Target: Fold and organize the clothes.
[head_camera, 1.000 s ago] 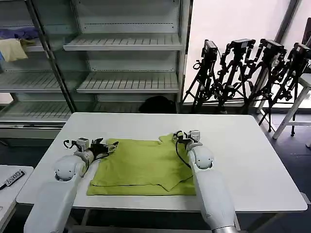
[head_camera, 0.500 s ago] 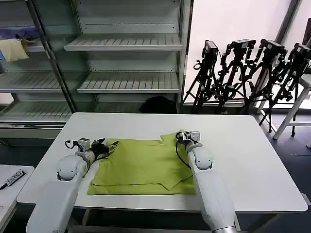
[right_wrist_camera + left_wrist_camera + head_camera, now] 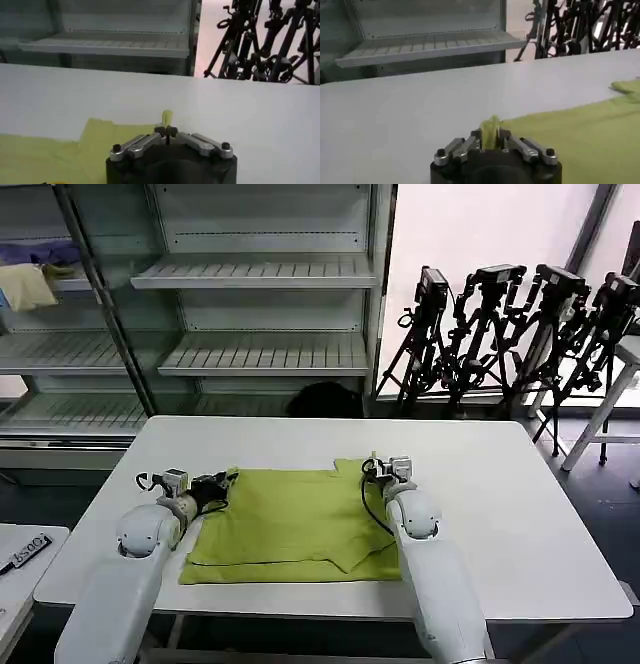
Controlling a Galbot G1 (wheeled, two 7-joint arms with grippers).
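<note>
Evidently unlabelled: lime T-shirt (image 3: 295,524) on white table (image 3: 520,514), far corners pinched by left gripper (image 3: 222,481) at nine, right gripper (image 3: 372,468) at three; empty shelves (image 3: 255,354) at twelve

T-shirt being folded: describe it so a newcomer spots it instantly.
On the white table before the shelving, the T-shirt lies flat, its far corners pinched by the left gripper and right gripper. It is lime yellow-green, unlike the pale yellow cloth shelved behind.

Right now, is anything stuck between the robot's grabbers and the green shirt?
No, nothing visible. The left gripper is pinching the T-shirt at its far left corner, and the right gripper pinches the far right corner. The white table around the shirt is bare.
</note>
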